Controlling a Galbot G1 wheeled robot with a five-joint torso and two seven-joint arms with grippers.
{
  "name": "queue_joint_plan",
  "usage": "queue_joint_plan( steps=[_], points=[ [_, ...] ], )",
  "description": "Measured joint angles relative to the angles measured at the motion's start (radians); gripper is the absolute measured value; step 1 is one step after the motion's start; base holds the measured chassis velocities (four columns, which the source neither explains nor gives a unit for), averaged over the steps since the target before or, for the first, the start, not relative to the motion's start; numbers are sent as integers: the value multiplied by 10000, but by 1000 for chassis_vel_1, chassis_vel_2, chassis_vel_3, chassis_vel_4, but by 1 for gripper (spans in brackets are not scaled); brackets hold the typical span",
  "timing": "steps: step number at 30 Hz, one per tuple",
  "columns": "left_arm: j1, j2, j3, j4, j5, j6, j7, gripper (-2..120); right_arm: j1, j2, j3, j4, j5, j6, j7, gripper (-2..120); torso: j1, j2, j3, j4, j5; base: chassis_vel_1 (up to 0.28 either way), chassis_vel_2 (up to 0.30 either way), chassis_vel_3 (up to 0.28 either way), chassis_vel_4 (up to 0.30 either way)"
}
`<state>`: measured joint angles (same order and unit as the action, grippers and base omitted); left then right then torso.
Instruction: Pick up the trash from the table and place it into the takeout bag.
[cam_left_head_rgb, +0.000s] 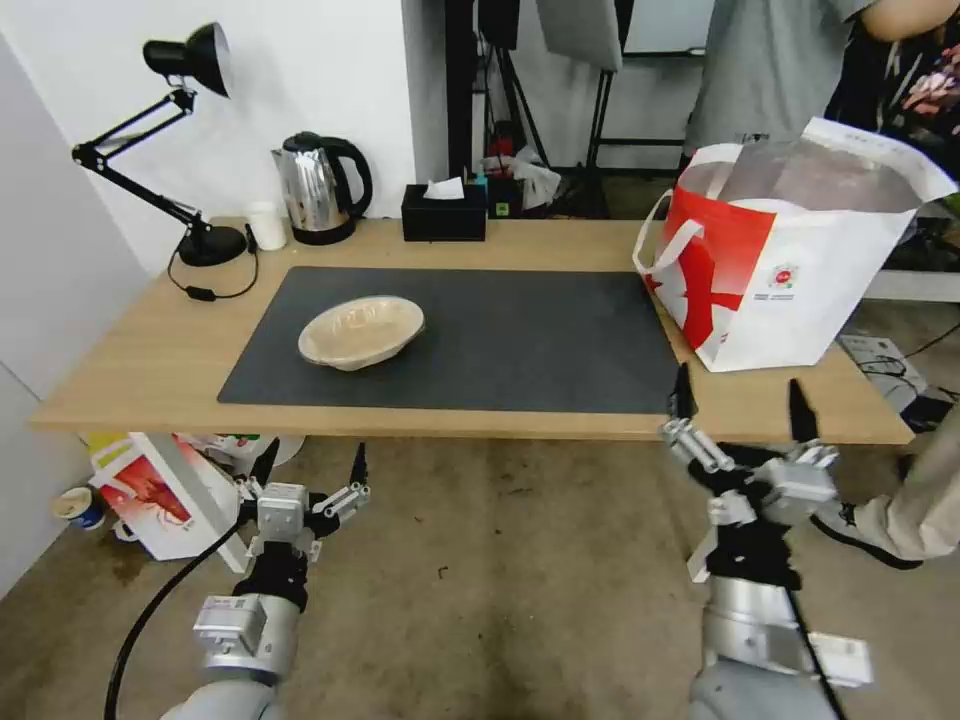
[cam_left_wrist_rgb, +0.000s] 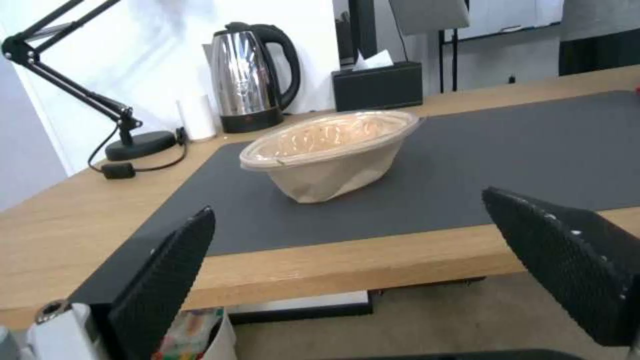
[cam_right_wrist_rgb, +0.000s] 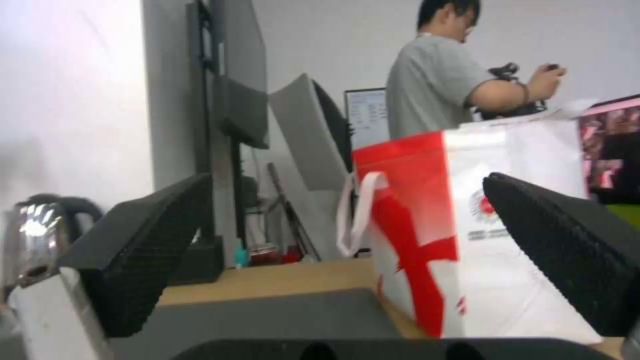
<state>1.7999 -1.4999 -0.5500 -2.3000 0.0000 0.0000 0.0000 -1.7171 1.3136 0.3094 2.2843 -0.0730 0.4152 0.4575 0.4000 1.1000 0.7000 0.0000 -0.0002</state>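
The left gripper (cam_left_head_rgb: 312, 468) hangs in front of the table's (cam_left_head_rgb: 130, 350) front edge with its fingers spread and empty, facing the beige bowl (cam_left_head_rgb: 361, 331) on the mat's (cam_left_head_rgb: 520, 340) left half, probably so that it can reach this last piece of trash. The right gripper (cam_left_head_rgb: 742, 402), likewise spread and holding nothing, sits just off the front edge near the right corner, in front of the bag (cam_left_head_rgb: 790, 270), which stands open-mouthed at the table's right end; its contents cannot be made out. Along the back edge stand a lamp (cam_left_head_rgb: 180, 150), kettle (cam_left_head_rgb: 318, 187), small cup (cam_left_head_rgb: 266, 226) and tissue box (cam_left_head_rgb: 444, 212), above a stained concrete floor (cam_left_head_rgb: 500, 580).
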Motion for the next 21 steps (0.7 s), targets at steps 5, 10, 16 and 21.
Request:
queue_joint_plan(
  steps=[5, 10, 16, 21],
  points=[
    [0, 0, 0, 0, 0, 0, 0, 100, 11, 116, -275, -599, -303, 511, -225, 100, 0, 0, 0, 0, 1, 0, 0, 0, 0],
    [0, 0, 0, 0, 0, 0, 0, 100, -78, 148, -532, -965, -732, 688, -224, 100, 0, 0, 0, 0, 1, 0, 0, 0, 0],
    [0, 0, 0, 0, -1, 0, 0, 100, -260, 233, -647, -1350, -1004, 1050, -134, 100, 0, 0, 0, -1, 1, 0, 0, 0, 0],
    [0, 0, 0, 0, -1, 0, -1, 100, -381, 277, -802, -1536, -1138, 1227, -111, 100, 0, 0, 0, -1, 2, 0, 0, 0, 0]
  ],
)
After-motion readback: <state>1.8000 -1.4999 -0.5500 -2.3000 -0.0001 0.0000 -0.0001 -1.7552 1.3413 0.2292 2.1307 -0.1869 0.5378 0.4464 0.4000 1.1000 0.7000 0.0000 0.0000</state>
